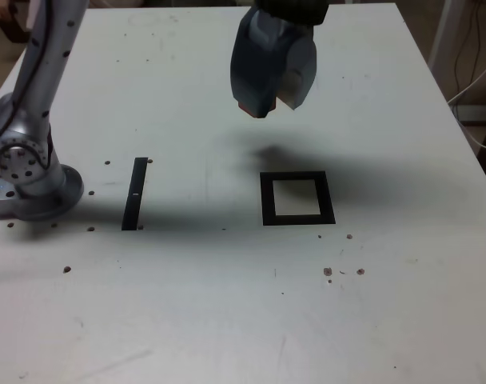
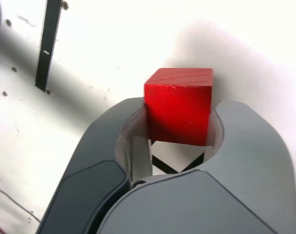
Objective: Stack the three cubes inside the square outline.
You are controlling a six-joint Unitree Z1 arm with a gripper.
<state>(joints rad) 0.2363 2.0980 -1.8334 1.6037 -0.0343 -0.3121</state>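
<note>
Gripper [image 1: 268, 108] raised above the white table [image 1: 227, 320], jaws clamped on the red cube [image 2: 179, 105], up beyond the far edge of the square outline [image 1: 297, 198]. Outline lying flat, white centre bare, with wide open tabletop on its near side and toward the exterior view's right edge. Black tape strip [image 1: 135, 194] well apart on the exterior view's left, near the arm base [image 1: 27, 172].

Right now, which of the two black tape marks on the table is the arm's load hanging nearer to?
The square outline: the red cube, clamped in the jaws, hangs just behind it. The straight strip lies farther toward the exterior view's left.
</note>
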